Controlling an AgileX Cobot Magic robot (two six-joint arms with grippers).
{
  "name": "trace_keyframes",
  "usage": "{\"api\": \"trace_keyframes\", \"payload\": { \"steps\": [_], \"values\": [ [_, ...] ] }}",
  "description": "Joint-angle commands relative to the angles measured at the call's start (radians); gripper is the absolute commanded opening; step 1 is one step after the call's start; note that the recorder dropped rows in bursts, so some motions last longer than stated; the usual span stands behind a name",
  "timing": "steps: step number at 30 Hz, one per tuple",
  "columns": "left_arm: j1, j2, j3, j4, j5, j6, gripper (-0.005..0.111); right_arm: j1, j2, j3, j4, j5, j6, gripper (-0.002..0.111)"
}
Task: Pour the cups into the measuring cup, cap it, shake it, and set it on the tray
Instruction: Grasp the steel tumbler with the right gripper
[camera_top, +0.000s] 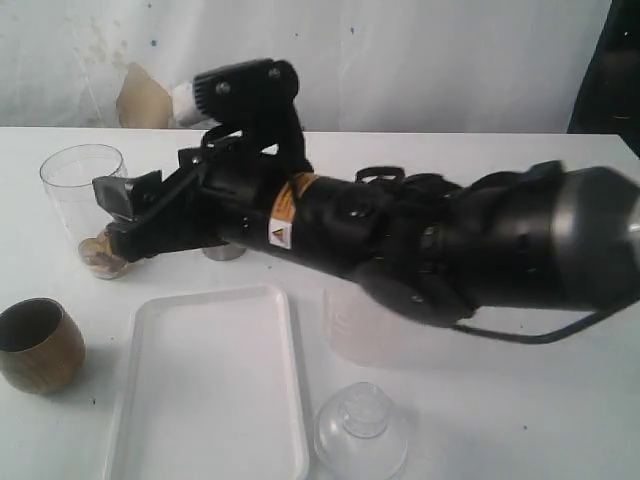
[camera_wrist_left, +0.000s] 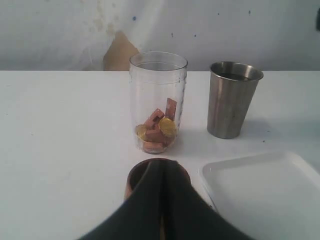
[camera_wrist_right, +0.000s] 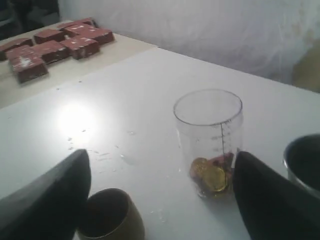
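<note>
Gold coins (camera_wrist_left: 167, 127) and reddish-brown pieces (camera_wrist_left: 156, 120) are lying at the bottom of the measuring cup (camera_top: 84, 205), which is standing upright toward the far left corner of the table (camera_top: 520, 420). Your right gripper (camera_wrist_right: 160, 200) is reaching across from the right side and hovering just beside that cup. Its jaws are spread wide and gripping nothing, and the cup is sitting in line with the gap between them.

Your left gripper (camera_wrist_left: 162, 172) is pressed fully closed, with nothing between its fingers. In the left wrist view the brown cup (camera_top: 38, 345) is showing right behind its fingertips. That cup is standing upright near the table's left edge, beside the tray (camera_top: 210, 390).

The steel tumbler (camera_wrist_left: 232, 100) is standing upright near the measuring cup without touching it, and in the exterior view your right arm is hiding most of it. The white tray is lying flat at the front edge. A frosted container (camera_top: 360, 325) and a clear domed lid (camera_top: 360, 430) are sitting just beyond the tray's right side.
</note>
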Motion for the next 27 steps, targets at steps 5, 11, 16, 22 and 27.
{"api": "trace_keyframes", "payload": {
  "steps": [5,11,16,22,27],
  "values": [
    [-0.005,-0.005,0.005,0.008,-0.009,0.001,0.000,0.173,0.235,-0.102,1.032,-0.172,-0.806,0.073],
    [-0.005,-0.005,0.005,0.008,-0.009,0.001,0.000,0.237,0.422,-0.185,1.234,-0.476,-0.891,0.074],
    [-0.005,-0.005,0.005,0.008,-0.009,0.001,0.000,0.208,0.521,-0.258,1.232,-0.481,-0.891,0.093],
    [-0.005,-0.005,0.005,0.008,-0.009,0.001,0.000,0.198,0.615,-0.354,1.297,-0.550,-0.893,0.093],
    [-0.005,-0.005,0.005,0.008,-0.009,0.001,0.000,0.181,0.673,-0.427,1.309,-0.559,-0.972,0.093]
  ]
}}
